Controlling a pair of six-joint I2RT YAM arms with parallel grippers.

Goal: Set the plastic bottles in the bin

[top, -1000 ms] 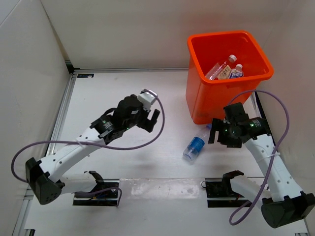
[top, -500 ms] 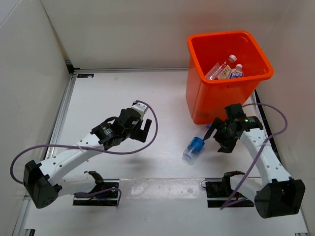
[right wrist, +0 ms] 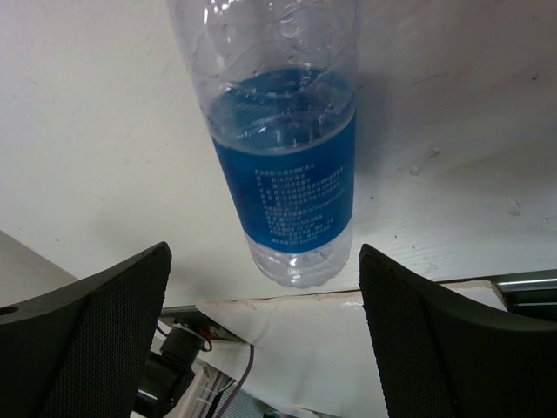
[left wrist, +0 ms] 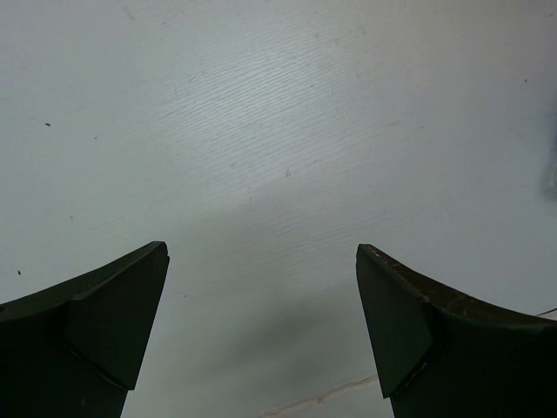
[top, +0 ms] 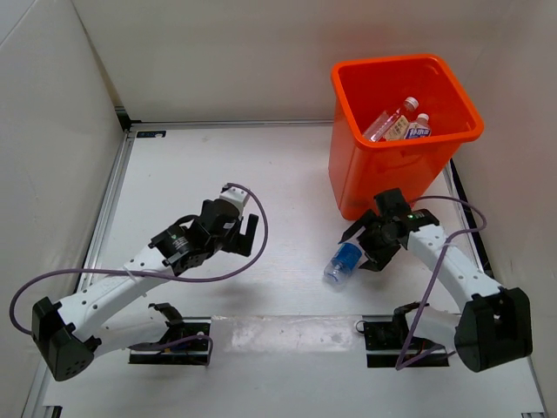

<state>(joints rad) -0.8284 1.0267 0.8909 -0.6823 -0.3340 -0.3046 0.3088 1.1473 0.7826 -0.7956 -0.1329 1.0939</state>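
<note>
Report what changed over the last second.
The right gripper swung left to the lying blue-label bottle, jaws open, not gripping. The left gripper pulled back toward its base, open. That bottle, the orange bin and the two bottles inside it stayed put.

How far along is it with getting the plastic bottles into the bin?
Two bottles show inside the bin. In hand: the right gripper is open, lined up on the blue-label bottle lying on the table, not gripping it. Remaining: grasp it and drop it in. The left gripper is open, empty.

blue-labelled bottle (right wrist: 283, 148) between spread claw (right wrist: 261, 322) fingers
</note>
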